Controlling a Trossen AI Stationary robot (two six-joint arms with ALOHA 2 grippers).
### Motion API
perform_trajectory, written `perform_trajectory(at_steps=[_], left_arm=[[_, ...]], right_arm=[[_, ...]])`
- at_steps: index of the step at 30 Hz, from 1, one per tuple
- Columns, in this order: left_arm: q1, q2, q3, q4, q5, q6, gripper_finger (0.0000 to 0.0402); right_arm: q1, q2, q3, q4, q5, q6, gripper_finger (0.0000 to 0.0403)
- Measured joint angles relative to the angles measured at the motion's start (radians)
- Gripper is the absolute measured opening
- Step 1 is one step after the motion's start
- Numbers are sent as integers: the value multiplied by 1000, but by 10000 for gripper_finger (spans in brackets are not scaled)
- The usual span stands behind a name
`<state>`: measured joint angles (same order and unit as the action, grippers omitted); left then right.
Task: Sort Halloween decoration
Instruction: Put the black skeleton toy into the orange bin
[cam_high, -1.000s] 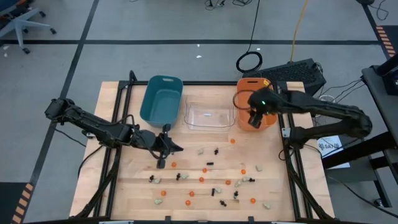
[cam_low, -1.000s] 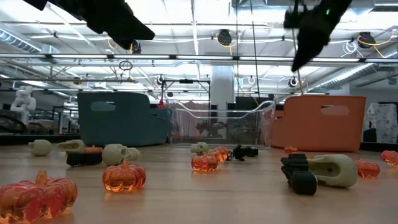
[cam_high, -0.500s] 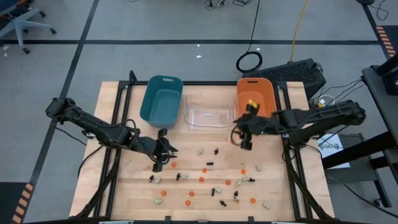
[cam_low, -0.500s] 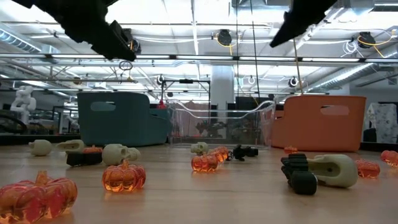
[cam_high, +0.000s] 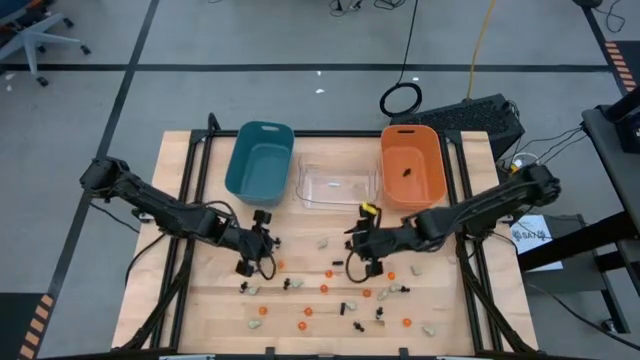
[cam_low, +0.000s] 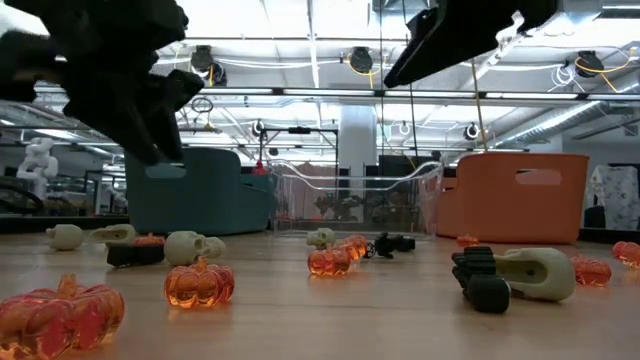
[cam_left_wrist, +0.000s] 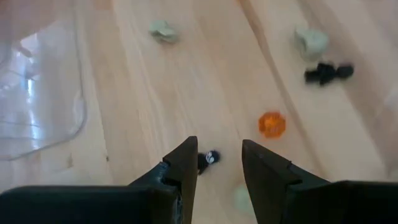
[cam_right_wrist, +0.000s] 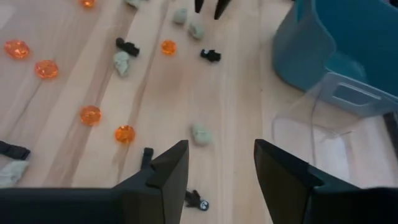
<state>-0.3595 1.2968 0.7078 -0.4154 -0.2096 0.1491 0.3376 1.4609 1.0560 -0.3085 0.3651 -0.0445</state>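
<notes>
Two hands hang over the scattered trinkets (cam_high: 330, 290) on the wooden surface (cam_high: 450, 310), both spread and empty: the left hand (cam_left_wrist: 219, 163) just above a small black piece (cam_left_wrist: 208, 158), the right hand (cam_right_wrist: 219, 163) near a beige lump (cam_right_wrist: 200, 134). The pieces are tiny and crowded, so I reckon a closing finger could nudge a neighbour or pinch two kinds together. Orange pumpkins (cam_low: 199, 284) look glassy, pale skulls (cam_low: 188, 247) matte, black spiders spindly.
</notes>
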Motion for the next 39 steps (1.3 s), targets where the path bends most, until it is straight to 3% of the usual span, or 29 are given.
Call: perform_trajectory(at_steps=[8,12,19,31,39], left_arm=[[55,190,203,-228,20,205,122],[100,280,279,-286,79,346,122],[122,398,316,-365,70,541,122],[156,451,321,-346,53,668,122],[202,497,323,-334,142,671,122]], right_arm=[[1,25,0,25,0,-2,166],[1,26,0,36,0,-19,166],[8,26,0,35,-2,-14,166],[12,26,0,36,-3,-19,166],[12,26,0,21,-4,6,166]])
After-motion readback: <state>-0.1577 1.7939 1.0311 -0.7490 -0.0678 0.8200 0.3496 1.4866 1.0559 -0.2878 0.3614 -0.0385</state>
